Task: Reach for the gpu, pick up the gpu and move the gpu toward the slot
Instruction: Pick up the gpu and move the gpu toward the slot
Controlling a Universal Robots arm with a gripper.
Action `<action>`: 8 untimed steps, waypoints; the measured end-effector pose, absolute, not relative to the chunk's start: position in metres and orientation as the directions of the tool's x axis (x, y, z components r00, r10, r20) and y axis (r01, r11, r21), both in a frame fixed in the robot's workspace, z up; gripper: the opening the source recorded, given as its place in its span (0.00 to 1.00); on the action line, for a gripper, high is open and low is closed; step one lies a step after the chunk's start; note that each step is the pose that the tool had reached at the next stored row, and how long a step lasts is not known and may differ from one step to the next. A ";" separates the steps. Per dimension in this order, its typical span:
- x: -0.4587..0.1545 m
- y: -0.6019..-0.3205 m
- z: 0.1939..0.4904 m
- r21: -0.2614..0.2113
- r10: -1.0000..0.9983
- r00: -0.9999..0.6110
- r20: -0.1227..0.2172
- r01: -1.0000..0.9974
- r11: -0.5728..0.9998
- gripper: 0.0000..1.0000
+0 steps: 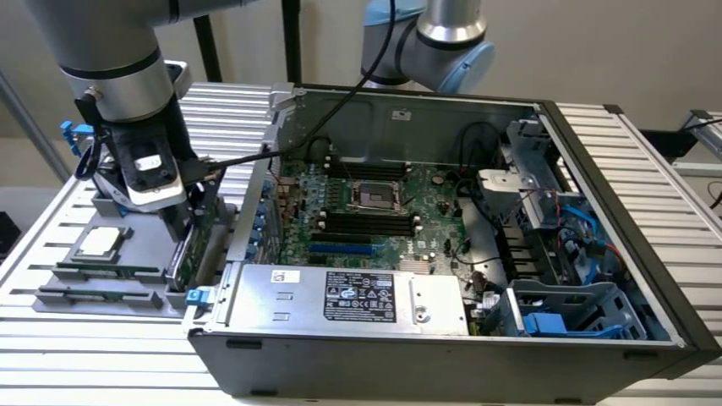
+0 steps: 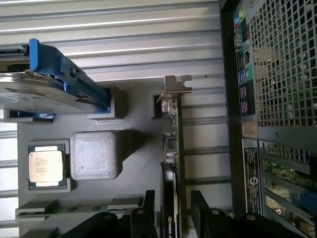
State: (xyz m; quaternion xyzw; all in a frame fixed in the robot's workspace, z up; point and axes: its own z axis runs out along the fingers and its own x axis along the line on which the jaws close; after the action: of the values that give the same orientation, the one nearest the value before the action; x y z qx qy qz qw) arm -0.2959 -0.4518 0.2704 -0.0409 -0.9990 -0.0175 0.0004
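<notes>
A Universal Robots arm lowers its gripper [image 1: 184,227] over the gpu [image 1: 189,258], which stands on edge in the grey parts tray [image 1: 51,298] just outside the open computer case [image 1: 451,355], on the exterior view's left. In the wrist view the jaws are apart, one finger on each side of the green card [image 2: 171,148], neither pressing it. The reach looks all but complete; grasp, lift and transfer to the motherboard's blue slot [image 1: 344,249] are not yet done.
</notes>
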 end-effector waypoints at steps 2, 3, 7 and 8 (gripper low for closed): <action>-0.296 -0.452 0.268 0.036 0.082 -0.997 0.004 0.082 0.996 0.42; -0.296 -0.452 0.268 0.036 0.082 -0.997 0.005 0.082 0.996 0.42; -0.296 -0.452 0.264 0.037 0.082 -0.997 0.012 0.082 0.996 0.42; -0.296 -0.452 0.262 0.037 0.082 -0.997 0.014 0.082 0.996 0.42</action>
State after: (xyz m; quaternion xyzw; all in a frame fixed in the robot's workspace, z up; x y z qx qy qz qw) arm -0.2958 -0.4518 0.2624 -0.0411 -0.9990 -0.0187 0.0064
